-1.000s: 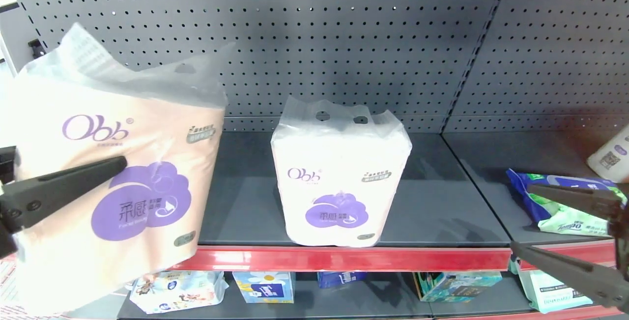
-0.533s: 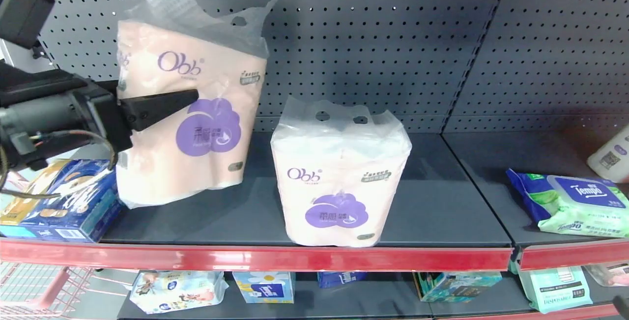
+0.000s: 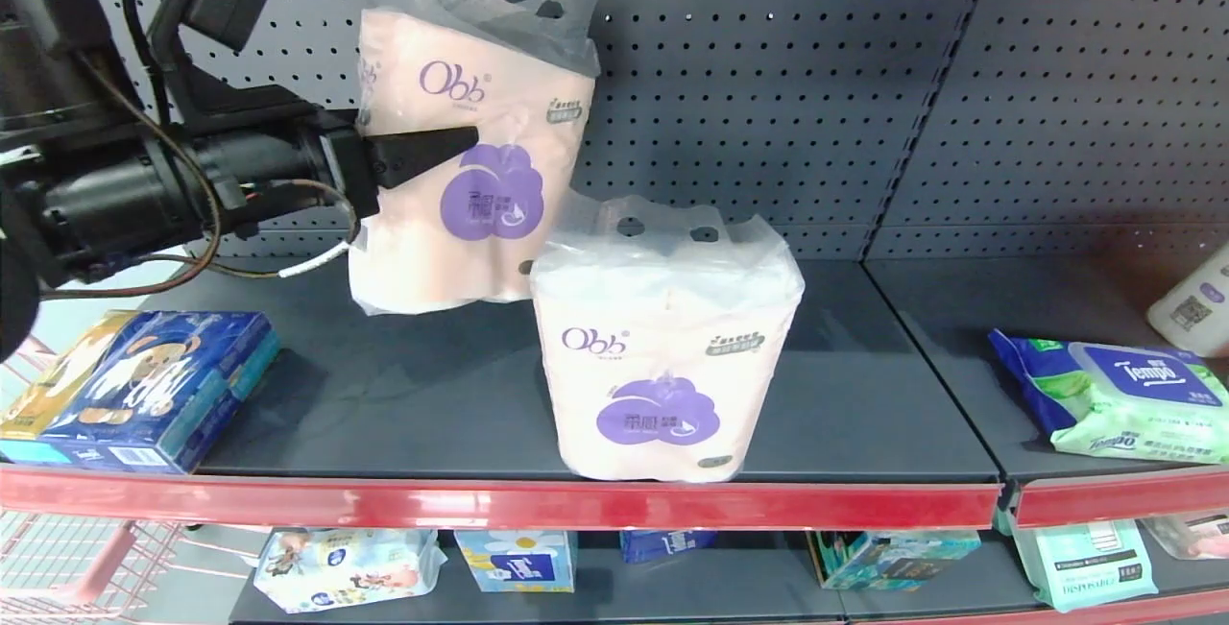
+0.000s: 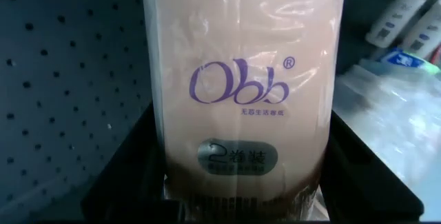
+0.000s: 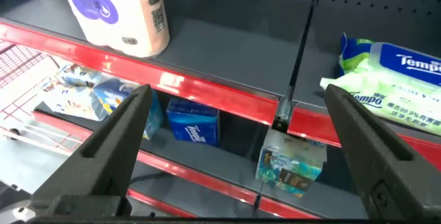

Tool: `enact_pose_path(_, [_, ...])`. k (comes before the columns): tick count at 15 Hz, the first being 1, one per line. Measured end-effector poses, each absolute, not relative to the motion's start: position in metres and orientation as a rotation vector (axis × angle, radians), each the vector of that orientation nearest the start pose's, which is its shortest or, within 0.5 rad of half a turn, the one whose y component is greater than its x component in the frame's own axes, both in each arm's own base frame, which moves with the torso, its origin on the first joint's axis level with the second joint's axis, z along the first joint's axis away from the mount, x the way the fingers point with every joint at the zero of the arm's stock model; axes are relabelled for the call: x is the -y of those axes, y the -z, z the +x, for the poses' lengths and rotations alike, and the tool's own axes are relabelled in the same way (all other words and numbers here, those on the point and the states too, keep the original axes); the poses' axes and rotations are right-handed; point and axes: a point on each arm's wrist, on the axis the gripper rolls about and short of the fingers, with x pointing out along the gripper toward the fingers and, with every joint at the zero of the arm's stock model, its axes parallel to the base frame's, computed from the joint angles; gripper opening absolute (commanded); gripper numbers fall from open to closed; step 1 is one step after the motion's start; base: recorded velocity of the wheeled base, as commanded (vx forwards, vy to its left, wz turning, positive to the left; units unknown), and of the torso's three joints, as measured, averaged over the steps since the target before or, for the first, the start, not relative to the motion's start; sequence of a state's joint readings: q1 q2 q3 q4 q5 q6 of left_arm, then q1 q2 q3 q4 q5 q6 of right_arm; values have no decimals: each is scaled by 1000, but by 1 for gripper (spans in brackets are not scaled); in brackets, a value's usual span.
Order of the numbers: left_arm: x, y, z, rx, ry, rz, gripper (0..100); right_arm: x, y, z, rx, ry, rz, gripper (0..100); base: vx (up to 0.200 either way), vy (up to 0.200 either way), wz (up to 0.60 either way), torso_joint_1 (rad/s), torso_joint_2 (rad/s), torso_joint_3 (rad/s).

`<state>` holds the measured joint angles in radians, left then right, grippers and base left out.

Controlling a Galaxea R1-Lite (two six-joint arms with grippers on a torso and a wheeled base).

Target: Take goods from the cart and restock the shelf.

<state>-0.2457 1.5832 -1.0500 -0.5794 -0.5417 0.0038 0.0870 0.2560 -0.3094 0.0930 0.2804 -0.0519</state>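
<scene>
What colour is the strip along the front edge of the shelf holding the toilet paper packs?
Red; the front strip shows best in the head view.

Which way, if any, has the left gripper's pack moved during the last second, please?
Yes: the held pack in the left gripper went right and back, toward the unmoved standing pack.

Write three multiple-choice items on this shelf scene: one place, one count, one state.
1. The held pack is: A in the cart; B at the shelf's back, behind-left of the standing pack; C on the lower shelf.
2. Purple-printed roll packs, head view: A one; B two; C three.
3. The right gripper is: A open; B shut on wipes; C shut on a box.
B: the left gripper clamps it near the pegboard. B: one held, one standing. A: its fingers spread, nothing between.
</scene>
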Motion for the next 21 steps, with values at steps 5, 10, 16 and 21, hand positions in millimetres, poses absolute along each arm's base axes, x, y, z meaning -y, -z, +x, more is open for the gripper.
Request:
enact_pose_path(5, [96, -263, 327, 118, 1032, 19, 0, -5, -158, -19, -31, -367, -47, 100, 0, 0, 0, 0, 0, 0])
enact_pose_path(10, [104, -253, 369, 129, 1156, 33, 0, -5, -163, -15, -45, -364, -48, 100, 0, 0, 0, 0, 0, 0])
enact_pose_path(16, [113, -225, 399, 138, 1347, 55, 0, -5, -167, -8, -74, -356, -51, 100, 0, 0, 0, 0, 0, 0])
enact_pose_path(21, [118, -205, 417, 112, 1389, 33, 0, -5, -170, -8, -73, -337, -52, 100, 0, 0, 0, 0, 0, 0])
